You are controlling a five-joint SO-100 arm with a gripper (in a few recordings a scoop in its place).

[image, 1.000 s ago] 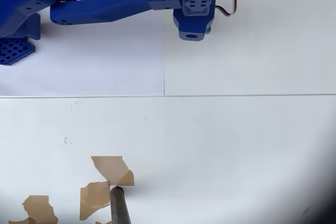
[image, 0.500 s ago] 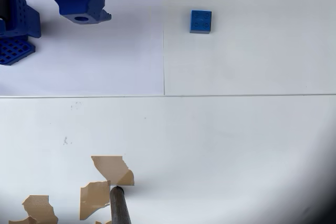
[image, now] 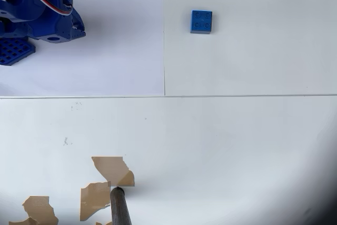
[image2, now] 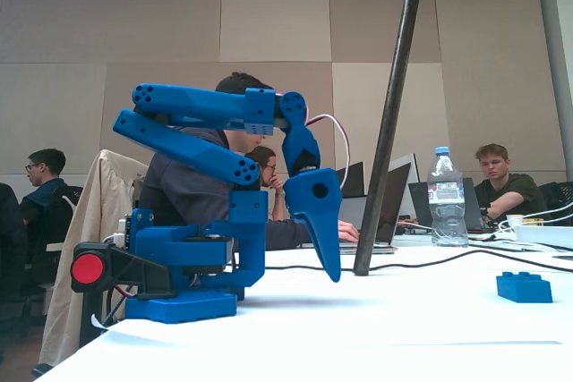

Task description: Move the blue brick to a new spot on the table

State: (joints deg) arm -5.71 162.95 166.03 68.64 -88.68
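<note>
Gripper (image2: 329, 261) of mine hangs folded near my base, apparently closed and empty; blue brick (image: 201, 21) sits well apart on the table (image: 237, 130).

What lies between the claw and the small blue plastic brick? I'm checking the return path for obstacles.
Only bare white table with one thin seam separates the claw from the small blue plastic brick, in the overhead view.

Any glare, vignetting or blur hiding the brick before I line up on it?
Overhead view: dark vignette in the lower-right corner, far from the blue brick, which is sharp with a faint soft shadow; no glare on the table. Fixed view: even light, brick and gripper clear, background people slightly soft.
</note>
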